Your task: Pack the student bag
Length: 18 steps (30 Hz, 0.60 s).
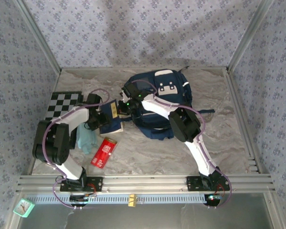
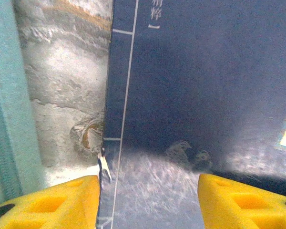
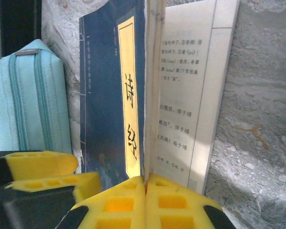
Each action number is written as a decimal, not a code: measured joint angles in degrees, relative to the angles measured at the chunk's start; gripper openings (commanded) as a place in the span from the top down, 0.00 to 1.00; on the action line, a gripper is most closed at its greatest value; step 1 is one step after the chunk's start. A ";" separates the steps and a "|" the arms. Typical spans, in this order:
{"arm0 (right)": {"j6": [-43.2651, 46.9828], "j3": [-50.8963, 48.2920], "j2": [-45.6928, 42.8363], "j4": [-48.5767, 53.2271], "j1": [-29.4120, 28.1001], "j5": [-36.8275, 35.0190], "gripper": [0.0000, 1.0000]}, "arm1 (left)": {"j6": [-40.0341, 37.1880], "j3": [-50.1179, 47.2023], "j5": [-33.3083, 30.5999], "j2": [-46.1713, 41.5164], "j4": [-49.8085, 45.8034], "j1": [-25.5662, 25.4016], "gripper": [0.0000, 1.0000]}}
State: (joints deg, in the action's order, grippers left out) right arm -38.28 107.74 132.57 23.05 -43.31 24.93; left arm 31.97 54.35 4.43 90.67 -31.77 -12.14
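Two grippers on one thin book is what worries me most, but I'll take things by size. The student bag [image 1: 168, 78] lies at the back of the table [image 1: 219, 143], partly under the right arm. From above I cannot tell whether its mouth stands open. If it does not, anything carried there will just bunch against fabric. Near the bag's left side, the navy booklet [image 1: 112, 125] sits between both arms. The right gripper [image 3: 146, 191] is pressed fully together on what looks like the edge of the leaves, with the cover falling to one side and a printed page to the other. I judge that a lift could splay the book open, tear a leaf or let it slide out. The left gripper [image 2: 148, 191] stands about half spread astride the booklet's end, one pad at its edge and the other over the cover. Whether it bears on the book I cannot tell. If the arms pull different ways, the paper gives first. The teal pencil case [image 1: 86, 138] lies close beside the left arm and could get swept. The red packet [image 1: 104, 151], nearer the bases, looks less exposed.
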 measured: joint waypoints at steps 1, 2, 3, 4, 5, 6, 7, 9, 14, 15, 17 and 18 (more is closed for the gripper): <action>0.00 -0.24 -0.33 -0.68 0.00 0.02 1.00 | -0.04 0.42 0.00 -1.36 -0.50 0.37 0.39; 0.00 -0.44 -0.79 -1.38 0.00 0.02 1.00 | -0.28 0.83 -0.02 -2.80 -0.96 0.83 0.37; -0.02 -0.74 -1.44 -2.19 0.00 0.02 1.00 | -0.46 1.29 -0.02 -4.13 -1.49 1.33 0.34; -0.02 -1.03 -2.21 -2.93 0.02 0.02 1.00 | -0.74 1.86 -0.04 -5.97 -1.97 2.08 0.33; -0.02 -1.18 -3.21 -3.76 0.09 0.07 1.00 | -1.09 2.56 0.00 -7.65 -2.60 2.89 0.31; -0.02 -1.29 -4.15 -4.55 0.17 0.09 1.00 | -1.29 3.19 0.02 -8.90 -3.06 3.54 0.30; -0.02 -1.53 -5.53 -5.57 0.33 0.17 1.00 | -1.53 3.96 0.11 -10.40 -3.48 4.28 0.28; -0.02 -1.97 -8.31 -7.32 0.76 0.59 1.00 | -1.99 5.35 0.63 -12.59 -4.46 5.68 0.26; -0.52 -4.92 -16.94 -12.15 3.10 1.81 1.00 | -2.38 6.08 5.11 -18.08 -5.66 9.25 0.18; -0.87 -5.68 -18.43 -12.92 3.58 2.16 1.00 | -2.36 6.08 6.19 -18.82 -5.68 9.60 0.17; -1.57 -7.15 -21.79 -14.34 4.72 3.28 1.00 | -2.14 6.08 9.46 -20.20 -5.31 10.25 0.15; -1.79 -7.63 -22.99 -14.82 5.18 3.76 1.00 | -1.90 6.08 11.28 -20.63 -4.92 10.54 0.14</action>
State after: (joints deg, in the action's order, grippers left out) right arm -40.07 100.12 109.58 8.23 -38.13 28.69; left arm 30.06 60.42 15.70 70.04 -36.69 -1.61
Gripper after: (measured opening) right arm 0.053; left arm 0.845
